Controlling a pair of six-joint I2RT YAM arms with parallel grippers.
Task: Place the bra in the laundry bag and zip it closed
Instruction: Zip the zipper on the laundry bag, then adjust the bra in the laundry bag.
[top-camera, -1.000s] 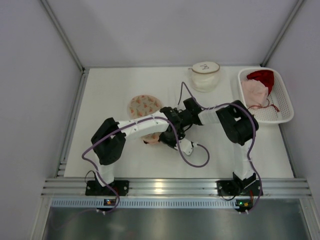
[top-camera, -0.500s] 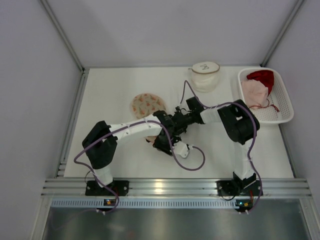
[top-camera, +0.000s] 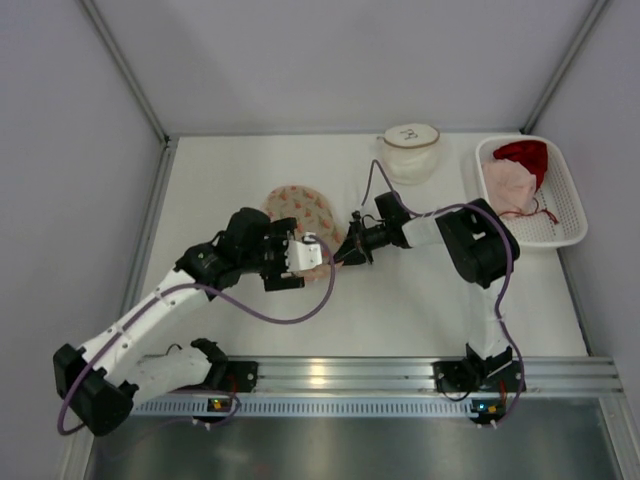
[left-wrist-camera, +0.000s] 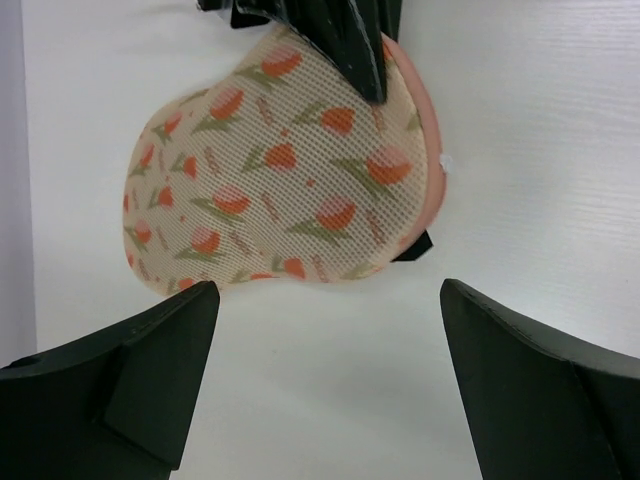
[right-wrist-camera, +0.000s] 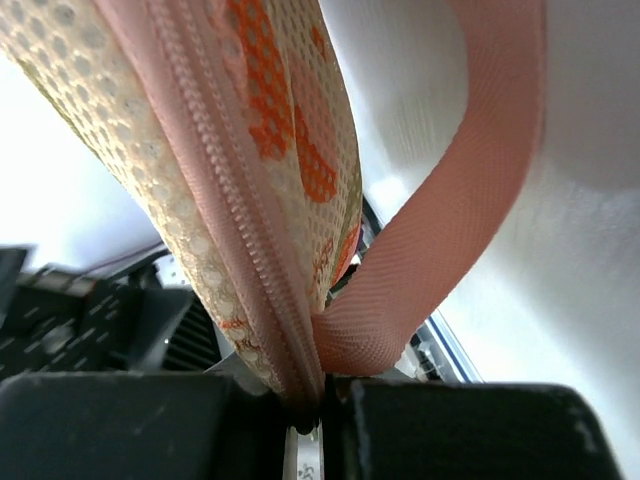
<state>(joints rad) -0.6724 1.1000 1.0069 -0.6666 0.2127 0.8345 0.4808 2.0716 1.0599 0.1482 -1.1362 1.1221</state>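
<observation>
The laundry bag (top-camera: 300, 208) is a domed mesh pouch printed with orange tulips, lying at mid-table. In the left wrist view the laundry bag (left-wrist-camera: 280, 170) fills the upper half. My left gripper (top-camera: 290, 258) hovers open just in front of it, its fingers (left-wrist-camera: 150, 370) wide apart over bare table with nothing between them. My right gripper (top-camera: 350, 248) is shut on the bag's right edge. Close up, the right gripper (right-wrist-camera: 320, 400) pinches the pink zipper seam (right-wrist-camera: 230, 200) beside a pink strap loop (right-wrist-camera: 450, 200). The bra is hidden.
A white basket (top-camera: 570, 215) at the back right holds red and pink garments. A round white pouch (top-camera: 408, 150) stands at the back centre. The left arm's purple cable (top-camera: 270, 315) loops over the table in front of the bag.
My left gripper has opened and drawn back to the left off the bag, and the left arm has swung out leftward. The right gripper keeps its hold on the bag's edge.
</observation>
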